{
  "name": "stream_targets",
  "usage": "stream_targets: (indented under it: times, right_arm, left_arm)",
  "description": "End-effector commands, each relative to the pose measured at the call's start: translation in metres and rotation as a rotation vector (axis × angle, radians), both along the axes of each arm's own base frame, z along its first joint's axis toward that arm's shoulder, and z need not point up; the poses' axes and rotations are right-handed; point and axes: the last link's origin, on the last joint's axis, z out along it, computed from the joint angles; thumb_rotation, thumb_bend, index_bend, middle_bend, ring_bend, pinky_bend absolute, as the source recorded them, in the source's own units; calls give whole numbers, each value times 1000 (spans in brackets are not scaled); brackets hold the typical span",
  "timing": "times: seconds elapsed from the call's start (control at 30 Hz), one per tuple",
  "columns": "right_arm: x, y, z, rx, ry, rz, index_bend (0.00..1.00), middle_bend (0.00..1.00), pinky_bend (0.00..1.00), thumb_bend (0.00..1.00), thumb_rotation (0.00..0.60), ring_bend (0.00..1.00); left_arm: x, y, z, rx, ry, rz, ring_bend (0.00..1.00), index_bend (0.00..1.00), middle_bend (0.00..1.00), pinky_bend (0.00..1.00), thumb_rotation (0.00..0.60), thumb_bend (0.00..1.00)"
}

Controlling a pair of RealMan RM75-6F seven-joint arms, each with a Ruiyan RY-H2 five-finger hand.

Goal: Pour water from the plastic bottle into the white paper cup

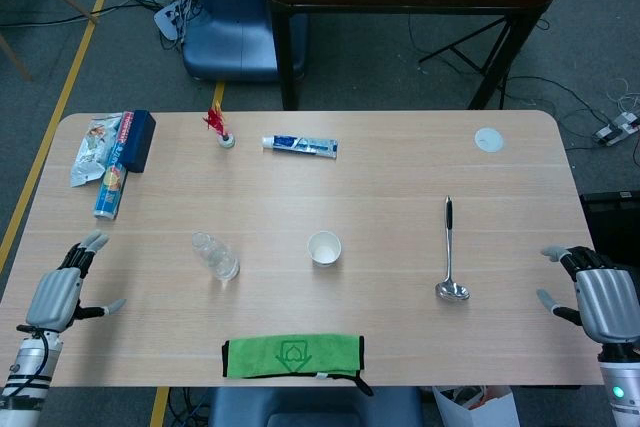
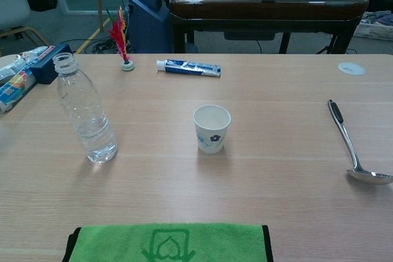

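Observation:
A clear plastic bottle (image 1: 216,257) (image 2: 85,110) stands upright and uncapped left of centre, with a little water at its bottom. The white paper cup (image 1: 324,247) (image 2: 212,128), printed with a small flower, stands upright to its right, a gap between them. My left hand (image 1: 62,287) hovers over the table's front left part, fingers spread, holding nothing, well left of the bottle. My right hand (image 1: 596,297) is at the table's front right edge, fingers apart and empty. Neither hand shows in the chest view.
A green cloth (image 1: 292,355) (image 2: 169,243) lies at the front edge. A metal ladle (image 1: 449,252) (image 2: 351,146) lies right of the cup. At the back are a toothpaste tube (image 1: 300,145), a red feathered shuttlecock (image 1: 220,127), a white lid (image 1: 488,139), and snack packs with a dark box (image 1: 115,155).

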Motion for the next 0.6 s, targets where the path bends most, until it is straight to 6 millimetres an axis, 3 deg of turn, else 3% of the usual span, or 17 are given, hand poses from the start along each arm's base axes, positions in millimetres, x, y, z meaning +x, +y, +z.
stream_targets:
  times: [0.03, 0.6]
  right_arm:
    - [1, 2, 2, -4, -4, 5, 352, 414, 438, 174, 600, 322]
    - [2, 5, 9, -13, -30, 10, 352, 414, 438, 174, 600, 322]
  left_arm:
    - [5, 16, -9, -23, -40, 38, 60, 0, 0, 300, 600, 29]
    - [38, 41, -55, -164, -152, 53, 60, 0, 0, 295, 600, 29]
